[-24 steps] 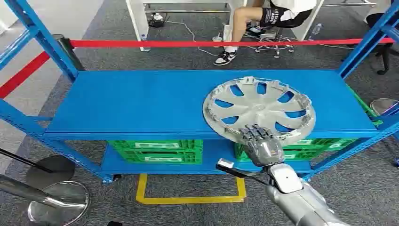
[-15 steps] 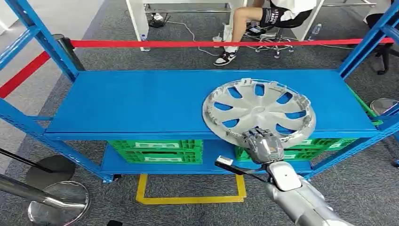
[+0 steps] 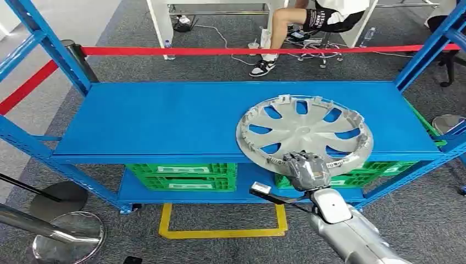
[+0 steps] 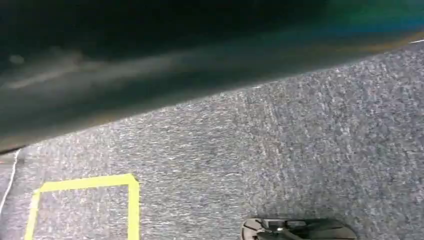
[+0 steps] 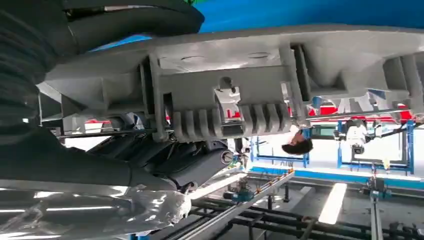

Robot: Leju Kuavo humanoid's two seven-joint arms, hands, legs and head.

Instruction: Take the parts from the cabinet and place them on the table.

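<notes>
Right hand (image 3: 308, 169) gripping front rim of round silver plastic hubcap (image 3: 304, 131), fingers curled over rim, thumb underneath. Hubcap lying at front right of blue metal shelf (image 3: 165, 118), near edge overhanging shelf front. 2 stacks of green plastic crates (image 3: 181, 176) sitting on lower shelf.

Red barrier tape (image 3: 220, 50) across at 12 o'clock, seated person's leg (image 3: 275, 33) beyond it, green crates (image 3: 181, 176) below, yellow floor marking (image 3: 220, 233) at 6 o'clock, chrome stand base (image 3: 68, 236) at 8 o'clock.

Silver spoked hubcap (image 3: 305, 132) lies at the blue shelf's (image 3: 165, 121) front edge.
</notes>
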